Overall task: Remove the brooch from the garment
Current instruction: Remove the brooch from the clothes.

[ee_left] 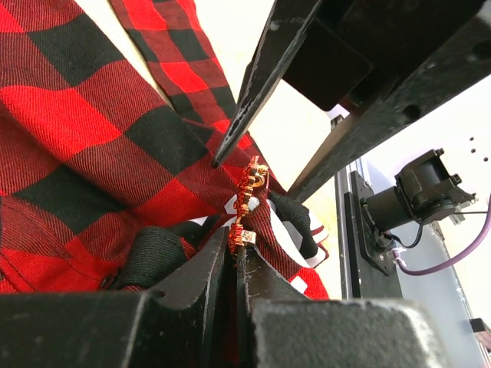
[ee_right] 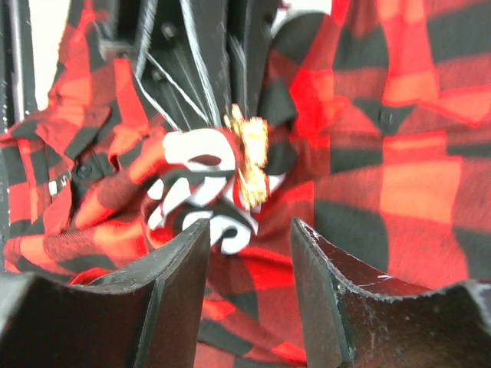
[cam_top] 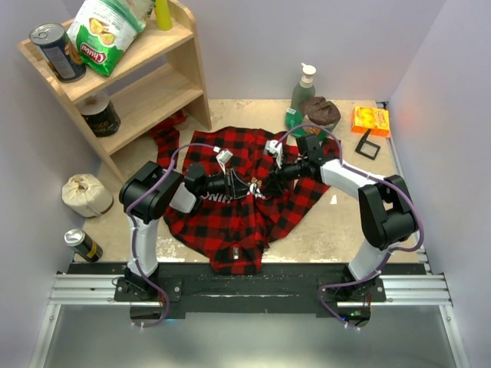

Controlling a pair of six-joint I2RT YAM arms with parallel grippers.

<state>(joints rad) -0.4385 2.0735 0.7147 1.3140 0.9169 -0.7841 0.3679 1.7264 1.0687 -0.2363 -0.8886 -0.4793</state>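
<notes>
Present were one red-and-black plaid flannel shirt (cam_top: 230, 222), one small gold-tan brooch (ee_right: 247, 157), two metal cans (cam_top: 55, 50) (cam_top: 83, 245), one green crisp bag (cam_top: 103, 31) and one green pump bottle (cam_top: 301, 96).

Just ahead of the right tool (ee_right: 251, 228), the tiny gold-tan brooch (ee_right: 247, 157) is a blur. The white lettering (ee_right: 192, 165) on the red-and-black plaid flannel shirt (ee_right: 399, 176) is crumpled and unreadable.

Left tool (ee_left: 236, 249) pinched closed, right tool (ee_right: 249, 228) parted, the two nose to nose, close together.
</notes>
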